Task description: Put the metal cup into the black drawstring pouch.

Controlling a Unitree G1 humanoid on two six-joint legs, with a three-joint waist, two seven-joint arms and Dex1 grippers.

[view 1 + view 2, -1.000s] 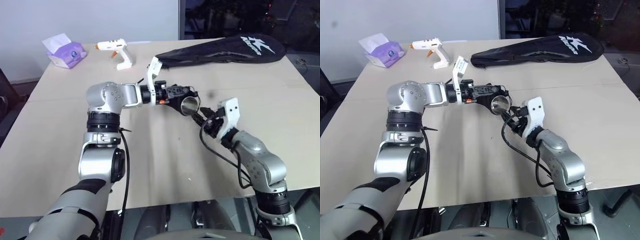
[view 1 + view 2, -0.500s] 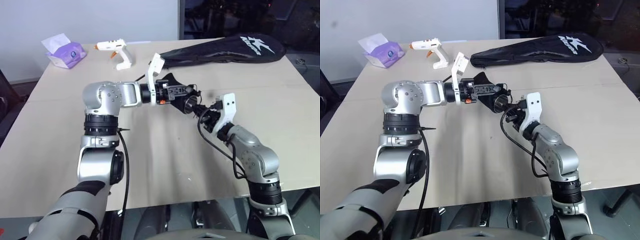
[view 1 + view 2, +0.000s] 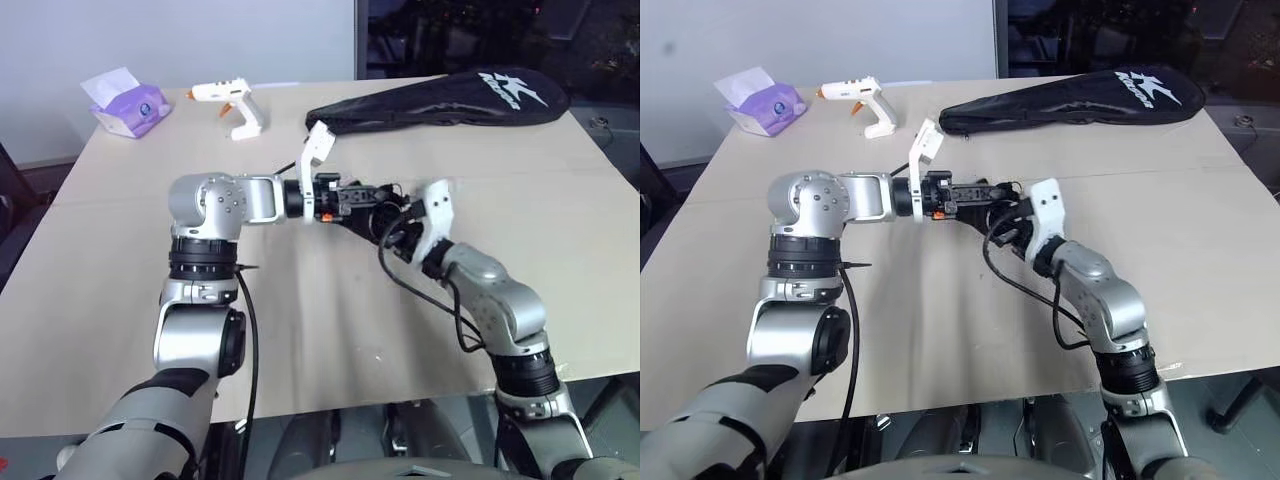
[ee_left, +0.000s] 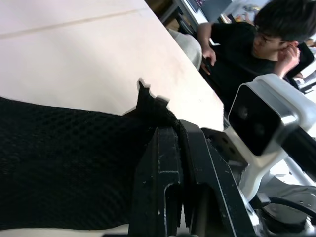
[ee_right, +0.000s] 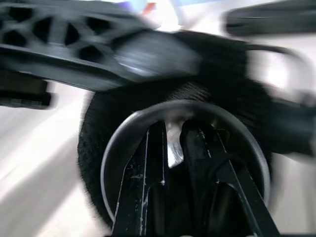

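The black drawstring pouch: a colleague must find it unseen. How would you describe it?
Look over the middle of the tan table, where the two arms meet. The black drawstring pouch is the small mesh fabric pinched in the left gripper; unlike the long racket bag behind, it carries no white lettering.

Both arms meeting mid-front, left hand [image 3: 372, 196] clamped, right hand [image 3: 392, 224] nearly closed

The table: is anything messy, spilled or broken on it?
Nothing stands out. On the table the tissue box, glue gun and racket bag lie tidy. The left gripper pinches the black pouch above it.
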